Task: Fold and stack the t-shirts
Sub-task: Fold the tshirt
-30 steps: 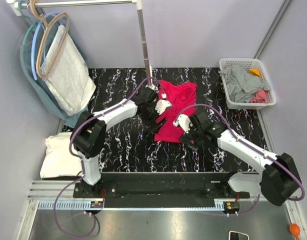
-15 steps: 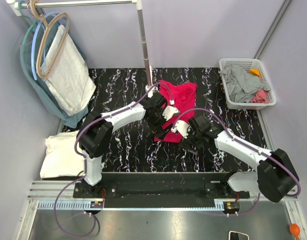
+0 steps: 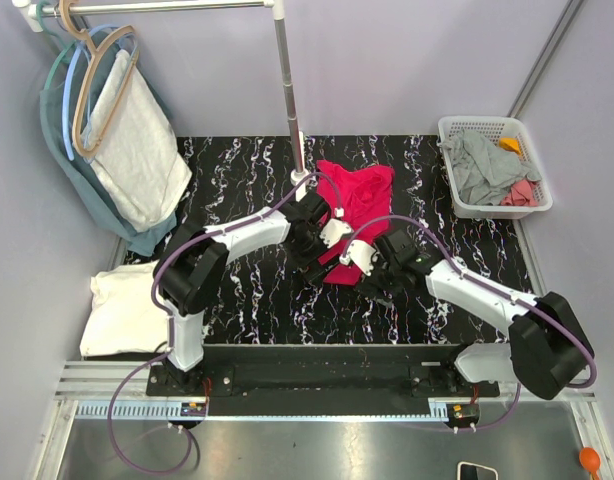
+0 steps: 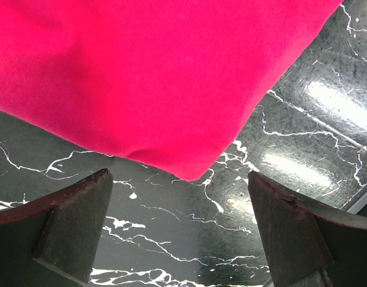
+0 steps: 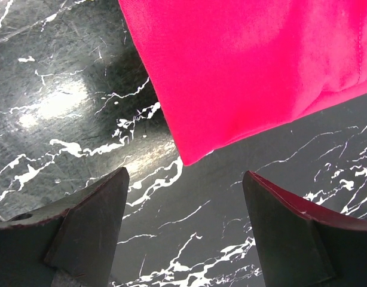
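In the last second both of your arms have stayed close over the red t-shirt [image 3: 362,190]. The left hand [image 4: 179,197] has barely moved and is still at the shirt's left side. The right hand [image 5: 183,185] has barely moved either and is still at the right side, with a clear gap between the two. The shirt itself looks unmoved: it lies spread and a little rumpled in the middle of the desk [image 3: 237,170], not yet folded. Your left hand stands wide open with nothing between its fingers, and its wrist view shows a corner of the shirt just ahead of the gap. Your right hand is also open and empty, with a shirt corner just ahead of it. I read this as lining up to pinch the near hem for the first fold. From above, though, the hands cover that edge, so I can't tell whether either one touches the cloth yet. The desk is glossy black, veined with white, and throws back the lamps in bright patches. At its far right a white basket [image 3: 507,208] holds grey and pink garments [image 3: 487,165]. A cream-white t-shirt [image 3: 122,310] lies at the near left beside the left arm's base. A rack pole [image 3: 285,80] rises at the far edge, and hangers [image 3: 97,60] at far left carry a pale cloth [image 3: 137,150] over a teal garment [image 3: 92,205], against lilac walls.
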`<state>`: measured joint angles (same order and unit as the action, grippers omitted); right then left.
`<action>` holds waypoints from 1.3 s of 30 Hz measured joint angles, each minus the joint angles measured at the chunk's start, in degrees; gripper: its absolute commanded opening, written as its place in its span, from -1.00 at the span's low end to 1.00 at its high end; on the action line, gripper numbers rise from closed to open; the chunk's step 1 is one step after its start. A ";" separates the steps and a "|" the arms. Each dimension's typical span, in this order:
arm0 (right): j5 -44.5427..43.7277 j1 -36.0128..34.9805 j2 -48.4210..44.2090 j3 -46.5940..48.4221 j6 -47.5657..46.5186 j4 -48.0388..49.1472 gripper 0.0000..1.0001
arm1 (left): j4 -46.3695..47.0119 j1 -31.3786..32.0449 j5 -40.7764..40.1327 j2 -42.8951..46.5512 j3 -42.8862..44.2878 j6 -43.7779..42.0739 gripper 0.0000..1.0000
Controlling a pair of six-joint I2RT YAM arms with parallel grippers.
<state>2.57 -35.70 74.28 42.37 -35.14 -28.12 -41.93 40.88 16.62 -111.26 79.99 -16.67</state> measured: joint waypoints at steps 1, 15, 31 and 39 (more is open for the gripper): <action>-0.02 0.00 0.31 -0.02 -0.20 0.22 0.71 | 0.04 0.00 0.00 -0.02 0.00 0.00 0.98; -1.92 0.02 5.79 -2.23 -3.28 5.90 0.66 | 0.24 0.44 -0.37 -1.40 0.00 0.02 0.98; -2.34 0.79 8.50 -2.12 -6.08 12.04 0.62 | 1.44 2.16 -2.82 -2.23 0.15 1.66 0.95; -2.08 1.05 10.40 -1.01 -7.41 13.86 0.59 | 2.38 1.51 -3.87 -2.40 0.22 1.97 0.90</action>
<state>0.49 -34.65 84.68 41.36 -42.54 -14.26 -39.55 42.39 12.75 -113.67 80.20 -14.70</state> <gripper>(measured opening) 0.801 0.962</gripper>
